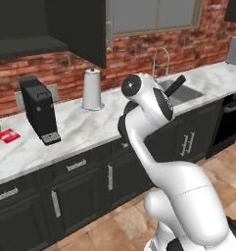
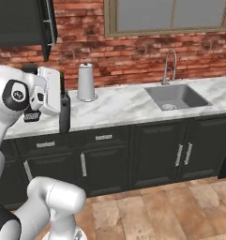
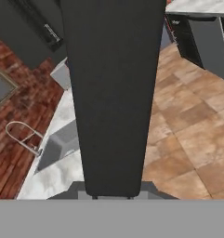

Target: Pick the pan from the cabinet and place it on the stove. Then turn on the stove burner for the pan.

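The pan (image 3: 114,93) is clamped in the claw (image 2: 64,123), hanging edge-on as a dark slab in front of the marble bench (image 2: 119,105). Above stands the cabinet (image 1: 78,27), door open, left of the sink (image 2: 175,97).

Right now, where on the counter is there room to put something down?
The marble counter has a wide bare stretch between the paper towel roll and the sink. Another bare strip lies in front of the roll. It is crowded at the left: coffee machine, red packet.
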